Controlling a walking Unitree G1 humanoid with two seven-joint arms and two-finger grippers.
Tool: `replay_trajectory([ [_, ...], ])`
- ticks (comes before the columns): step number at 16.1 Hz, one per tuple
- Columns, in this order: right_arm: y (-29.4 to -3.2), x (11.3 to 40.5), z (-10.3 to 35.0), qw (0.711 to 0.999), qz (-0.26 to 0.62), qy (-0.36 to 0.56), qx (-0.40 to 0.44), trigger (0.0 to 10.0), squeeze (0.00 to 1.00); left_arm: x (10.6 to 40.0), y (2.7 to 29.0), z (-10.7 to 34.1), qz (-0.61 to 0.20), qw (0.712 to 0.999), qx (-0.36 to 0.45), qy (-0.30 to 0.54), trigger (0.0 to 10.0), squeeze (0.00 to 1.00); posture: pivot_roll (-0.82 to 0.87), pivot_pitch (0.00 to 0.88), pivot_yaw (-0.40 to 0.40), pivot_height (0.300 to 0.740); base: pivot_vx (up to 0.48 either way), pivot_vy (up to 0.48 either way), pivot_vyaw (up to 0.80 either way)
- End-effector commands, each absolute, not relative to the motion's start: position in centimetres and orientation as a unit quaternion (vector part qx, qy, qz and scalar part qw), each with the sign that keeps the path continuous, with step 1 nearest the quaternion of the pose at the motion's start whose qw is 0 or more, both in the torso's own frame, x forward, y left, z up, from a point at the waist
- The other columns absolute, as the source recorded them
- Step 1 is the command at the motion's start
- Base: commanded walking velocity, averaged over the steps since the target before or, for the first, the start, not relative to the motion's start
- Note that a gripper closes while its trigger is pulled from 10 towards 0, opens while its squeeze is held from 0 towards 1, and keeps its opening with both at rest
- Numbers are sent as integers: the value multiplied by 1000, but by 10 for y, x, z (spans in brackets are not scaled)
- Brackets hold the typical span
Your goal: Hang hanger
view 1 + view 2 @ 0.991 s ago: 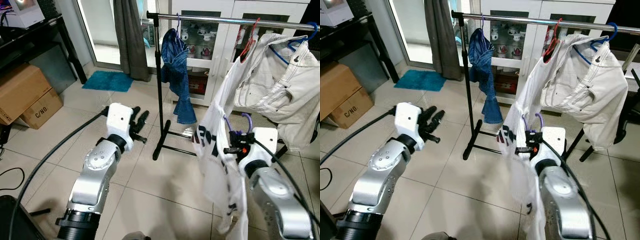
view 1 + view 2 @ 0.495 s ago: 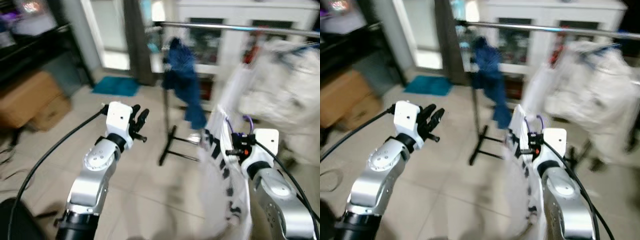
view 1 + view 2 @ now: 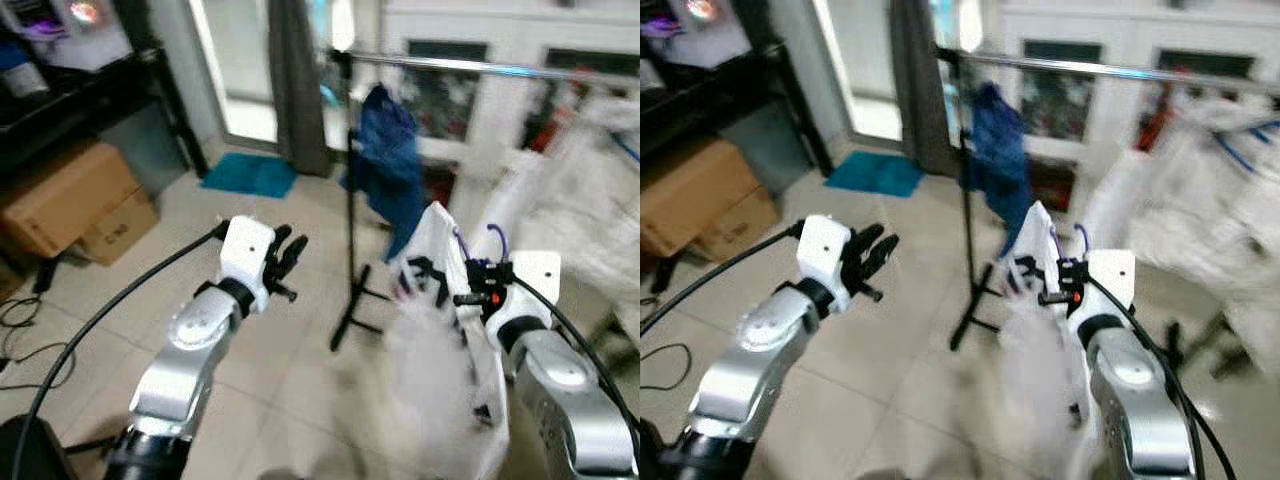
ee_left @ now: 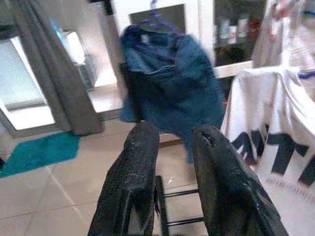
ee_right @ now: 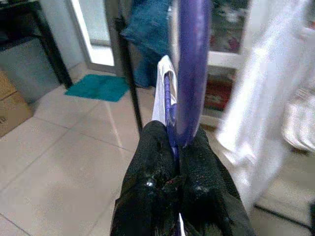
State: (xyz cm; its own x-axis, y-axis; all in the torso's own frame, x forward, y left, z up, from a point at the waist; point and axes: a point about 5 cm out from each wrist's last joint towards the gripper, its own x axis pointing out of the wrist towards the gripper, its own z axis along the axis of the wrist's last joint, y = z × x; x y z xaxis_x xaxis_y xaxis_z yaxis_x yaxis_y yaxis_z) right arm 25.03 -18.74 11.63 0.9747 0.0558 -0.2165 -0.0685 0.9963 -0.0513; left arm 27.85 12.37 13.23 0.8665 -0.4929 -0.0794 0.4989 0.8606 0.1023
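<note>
Purple hanger (image 5: 189,73) stands upright, hook uppermost, pinched between the closed fingers of the right gripper (image 5: 176,147); a white printed shirt (image 3: 440,340) hangs from it. The right arm is raised forward, short of the clothes rail (image 3: 480,68). Left gripper (image 4: 174,167) is extended forward at mid-height, fingers slightly parted, empty

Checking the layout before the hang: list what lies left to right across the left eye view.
cardboard boxes → left gripper → blue garment → purple hanger with white shirt in right gripper
</note>
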Motion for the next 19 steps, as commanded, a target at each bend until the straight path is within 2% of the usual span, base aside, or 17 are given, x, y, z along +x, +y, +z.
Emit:
replay_trajectory([
  [1, -180, 255, 126, 995, 41, 86, -31, 10000, 0, 276, 126, 128, -270, 960, 61, 39, 10000, 0, 120, 6, 76, 740, 416, 0, 0],
  [4, -195, 255, 127, 995, -25, 92, -43, 10000, 0, 269, 126, 122, -295, 952, 59, 49, 10000, 0, 112, 10, 69, 740, 428, 0, 0],
  [6, -220, 239, 126, 986, -120, 111, -35, 10000, 0, 261, 130, 117, -316, 945, 55, 57, 10000, 0, 108, 6, 63, 740, 428, 0, 0],
  [7, -220, 239, 126, 986, -120, 111, -35, 10000, 0, 261, 130, 117, -316, 945, 55, 57, 10000, 0, 108, 6, 63, 740, 428, 0, 0],
  [10, -223, 209, 122, 981, -131, 136, -36, 10000, 0, 258, 133, 116, -332, 940, 50, 63, 10000, 0, 98, 1, 68, 740, 426, 0, 0],
  [11, -231, 199, 119, 975, -159, 147, -50, 10000, 0, 259, 134, 115, -335, 939, 53, 64, 10000, 0, 92, 0, 75, 740, 428, 0, 0],
  [14, -244, 198, 116, 962, -212, 156, -65, 10000, 0, 262, 131, 117, -337, 938, 51, 59, 10000, 0, 89, 0, 82, 740, 425, 0, 0],
  [19, -239, 192, 110, 956, -221, 179, -68, 10000, 0, 260, 128, 116, -348, 934, 51, 59, 10000, 0, 90, 0, 75, 740, 426, 0, 0],
])
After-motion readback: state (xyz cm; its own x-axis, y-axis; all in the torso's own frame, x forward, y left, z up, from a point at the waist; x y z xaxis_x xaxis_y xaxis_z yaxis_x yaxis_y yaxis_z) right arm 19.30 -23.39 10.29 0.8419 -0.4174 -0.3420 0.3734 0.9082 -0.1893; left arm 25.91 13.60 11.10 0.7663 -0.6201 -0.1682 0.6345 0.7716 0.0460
